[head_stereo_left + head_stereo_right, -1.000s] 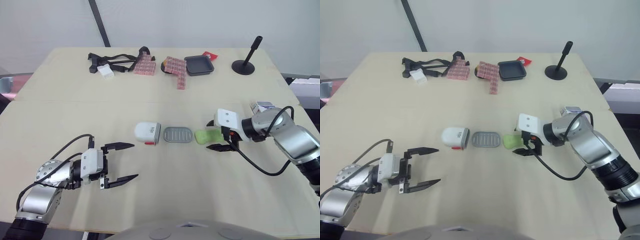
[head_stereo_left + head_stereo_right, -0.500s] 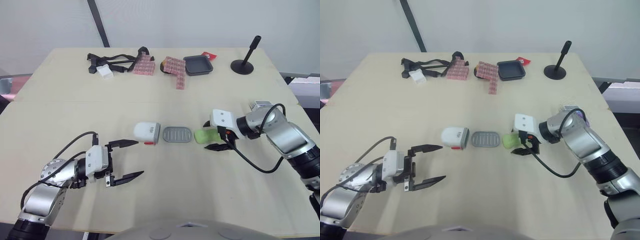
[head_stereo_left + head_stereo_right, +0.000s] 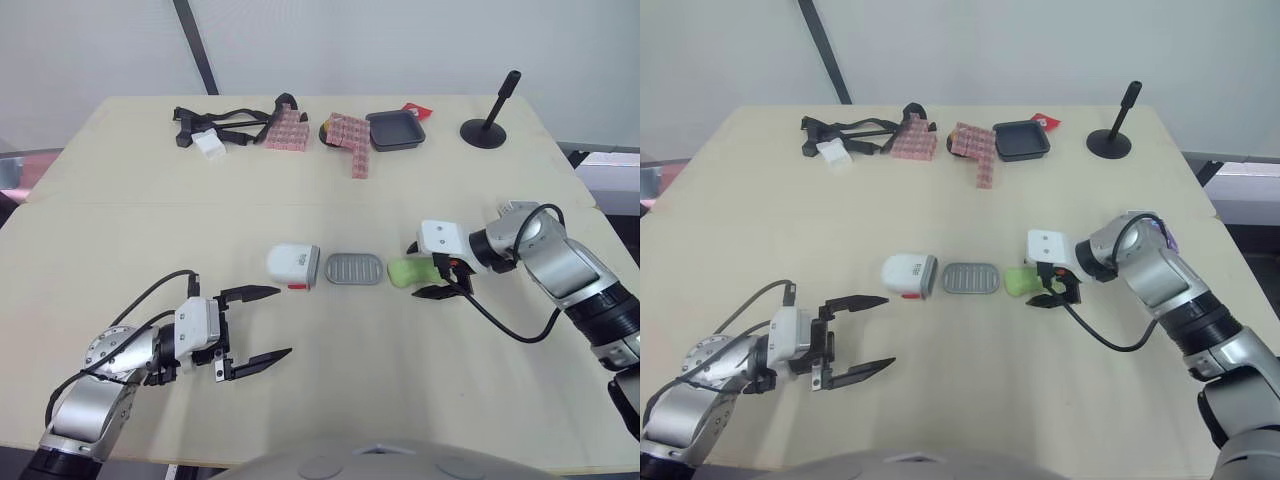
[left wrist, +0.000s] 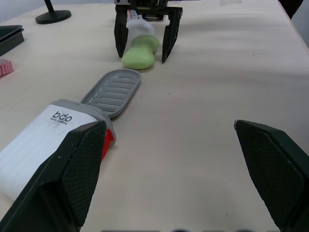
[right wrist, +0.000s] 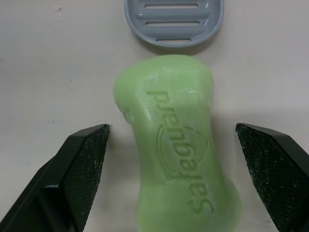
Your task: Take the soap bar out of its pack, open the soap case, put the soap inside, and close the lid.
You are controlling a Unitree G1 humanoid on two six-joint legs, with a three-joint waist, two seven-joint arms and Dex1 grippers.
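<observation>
A green soap bar [image 3: 405, 271] lies bare on the table, right of a grey ribbed soap tray [image 3: 356, 268]. Left of the tray lies the white soap case [image 3: 293, 265] with a red tab. My right gripper [image 3: 420, 271] is open, one finger on each side of the soap's right end, with gaps to the bar in the right wrist view [image 5: 177, 145]. My left gripper [image 3: 281, 322] is open and holds nothing, near the front edge and short of the case [image 4: 48, 140]. The left wrist view looks along the case, the tray [image 4: 112, 92] and the soap [image 4: 140, 50].
At the table's far side lie a black strap [image 3: 225, 120], pink patterned packs [image 3: 352, 138], a black square tray [image 3: 397, 130] and a black stand [image 3: 490, 125]. A seam [image 3: 150, 203] crosses the tabletop behind the case.
My left gripper has crept forward and to the right, toward the case. My right gripper has edged left along the soap. Soap, tray and case have stayed put.
</observation>
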